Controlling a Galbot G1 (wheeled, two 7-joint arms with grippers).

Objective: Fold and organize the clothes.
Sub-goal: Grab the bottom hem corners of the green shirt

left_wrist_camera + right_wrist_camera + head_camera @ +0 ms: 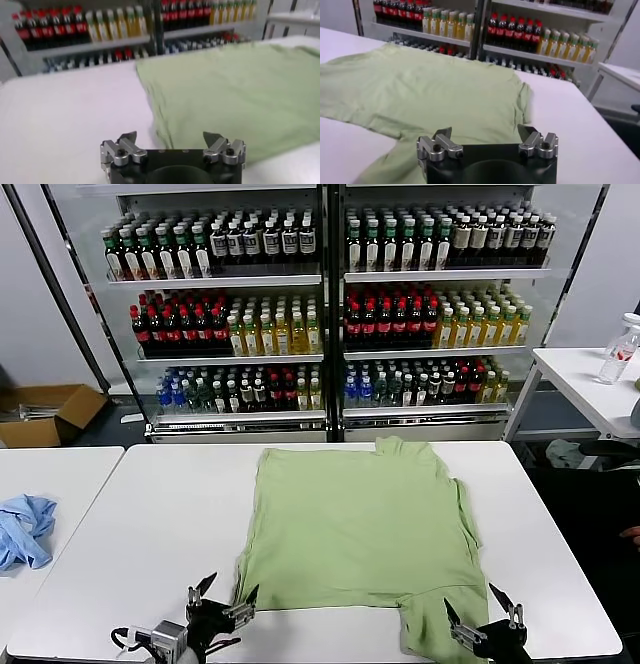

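The shirt (360,529) lies flat and back-up on the bench (150,524); it's thin, limp cloth, so expect sagging. Your left gripper (222,602) is spread at its near-left hem corner, and your right gripper (492,621) is spread beside the near sleeve; pinch edges there.

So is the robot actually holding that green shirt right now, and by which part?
Nothing is held. Both the left gripper and right gripper are open at the shirt's near edge.
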